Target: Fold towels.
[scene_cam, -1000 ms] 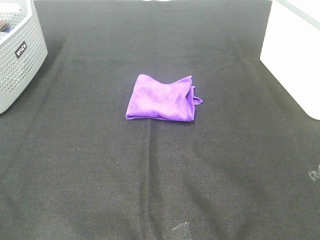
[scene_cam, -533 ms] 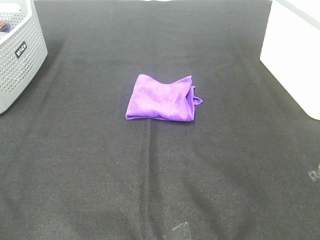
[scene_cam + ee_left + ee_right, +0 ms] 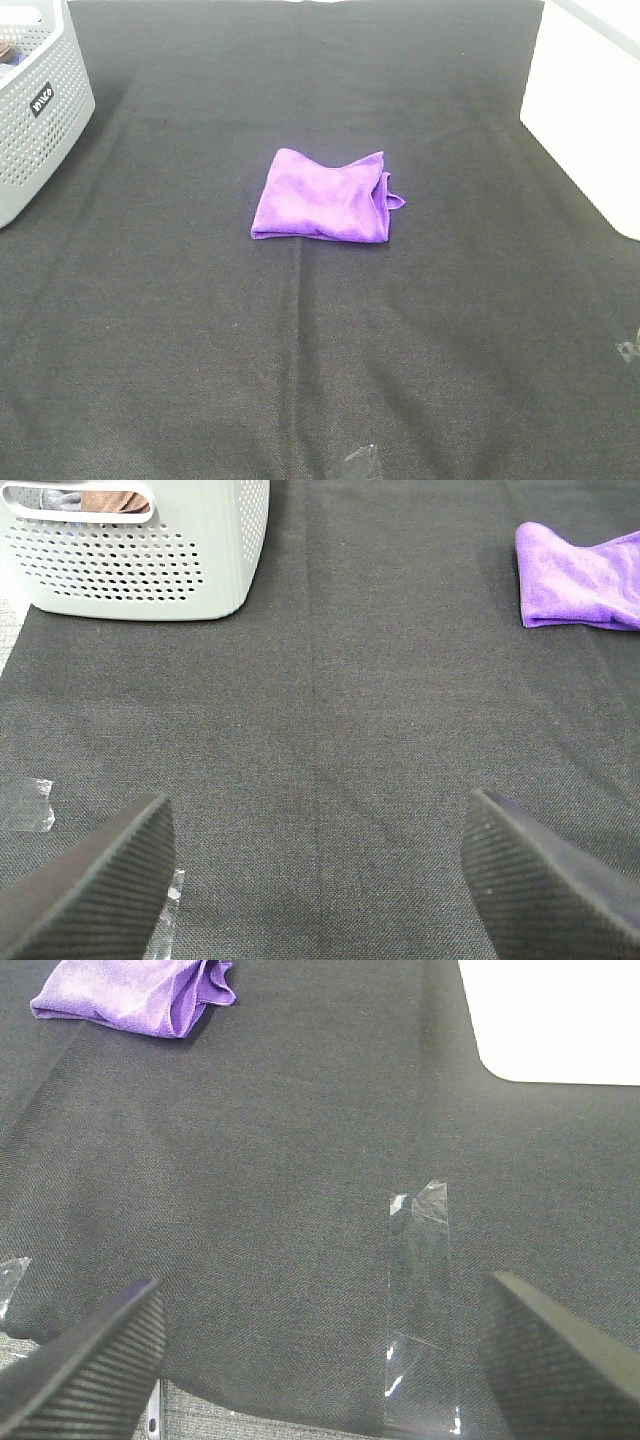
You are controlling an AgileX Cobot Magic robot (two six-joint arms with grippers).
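Your left pincer (image 3: 315, 880) and right pincer (image 3: 320, 1350) both gape wide, holding nothing. The folded purple towel (image 3: 325, 196) lies well ahead of both.

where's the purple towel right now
In the exterior high view the purple towel lies folded near the middle of the black mat, between the grey basket on the left and the white box on the right.

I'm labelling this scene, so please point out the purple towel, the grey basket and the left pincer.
purple towel (image 3: 320, 197): exterior high view, middle of its folded top layer.
grey basket (image 3: 40, 130): exterior high view, perforated side wall.
left pincer (image 3: 318, 880): left wrist view, midway between its open fingertips.
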